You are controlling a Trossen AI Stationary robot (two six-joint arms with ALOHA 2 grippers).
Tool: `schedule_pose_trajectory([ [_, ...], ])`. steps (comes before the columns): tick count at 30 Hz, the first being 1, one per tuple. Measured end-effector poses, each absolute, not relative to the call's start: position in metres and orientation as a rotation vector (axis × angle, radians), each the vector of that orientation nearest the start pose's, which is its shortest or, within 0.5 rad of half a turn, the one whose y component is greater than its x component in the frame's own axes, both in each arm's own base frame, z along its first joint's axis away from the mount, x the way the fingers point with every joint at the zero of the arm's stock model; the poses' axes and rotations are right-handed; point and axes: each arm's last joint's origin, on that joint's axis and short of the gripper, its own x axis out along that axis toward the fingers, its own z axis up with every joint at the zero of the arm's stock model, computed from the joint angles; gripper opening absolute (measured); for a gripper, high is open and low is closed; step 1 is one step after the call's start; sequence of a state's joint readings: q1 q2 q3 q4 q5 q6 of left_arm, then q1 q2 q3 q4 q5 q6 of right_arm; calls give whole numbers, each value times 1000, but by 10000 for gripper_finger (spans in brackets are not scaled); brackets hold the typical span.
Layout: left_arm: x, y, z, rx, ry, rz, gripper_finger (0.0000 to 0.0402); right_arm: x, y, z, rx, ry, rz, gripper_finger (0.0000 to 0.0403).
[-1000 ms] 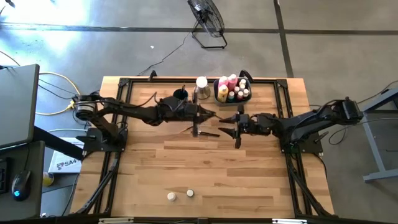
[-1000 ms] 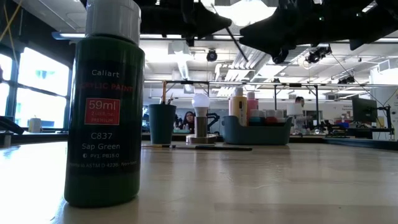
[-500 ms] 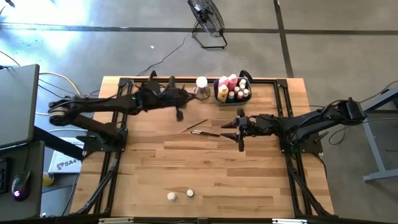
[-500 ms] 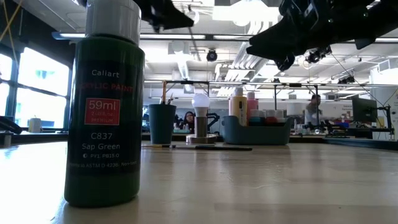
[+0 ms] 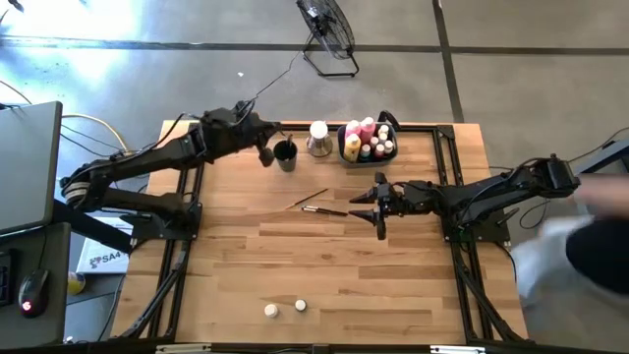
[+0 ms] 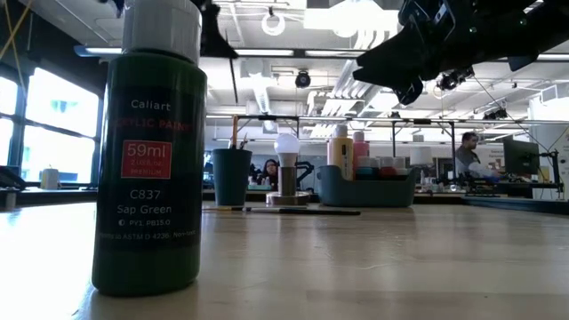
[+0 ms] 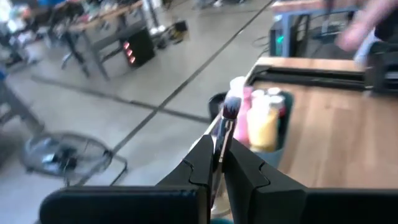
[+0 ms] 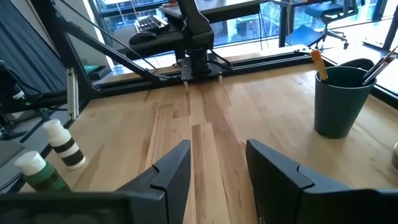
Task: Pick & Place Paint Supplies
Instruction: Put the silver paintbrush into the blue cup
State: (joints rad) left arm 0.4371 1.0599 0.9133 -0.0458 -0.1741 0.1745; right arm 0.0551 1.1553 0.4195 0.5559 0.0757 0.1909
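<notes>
The wooden table (image 5: 324,265) stands on a grey concrete floor (image 5: 511,79) crossed by dark seams. A black floor fan (image 5: 327,25) sits beyond the far edge, its cord trailing. A dark desk (image 5: 25,167) with a computer mouse (image 5: 32,291) fills the side. From table height, an open workshop shows, with big bright windows (image 6: 40,133), ceiling lamps (image 6: 356,16) and cluttered benches (image 6: 498,191).

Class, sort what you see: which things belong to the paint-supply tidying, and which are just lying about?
Belonging: brush in the left gripper; two brushes on the table; two white-capped bottles, one green, one black-and-white; bottles in the bin; the bin itself; dark cup.
Lying about: white bulb-shaped stand; floor fan.
</notes>
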Motion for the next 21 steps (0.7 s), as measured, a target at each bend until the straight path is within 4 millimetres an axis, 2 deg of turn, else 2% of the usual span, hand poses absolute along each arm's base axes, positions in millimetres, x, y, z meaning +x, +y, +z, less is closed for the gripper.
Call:
schedule_pose_trajectory([
  [10, 221, 136, 294, -12, 389, 632, 19, 230, 11, 208, 177, 177, -37, 149],
  [21, 243, 149, 254, -55, 464, 638, 19, 230, 11, 208, 177, 178, -37, 149],
])
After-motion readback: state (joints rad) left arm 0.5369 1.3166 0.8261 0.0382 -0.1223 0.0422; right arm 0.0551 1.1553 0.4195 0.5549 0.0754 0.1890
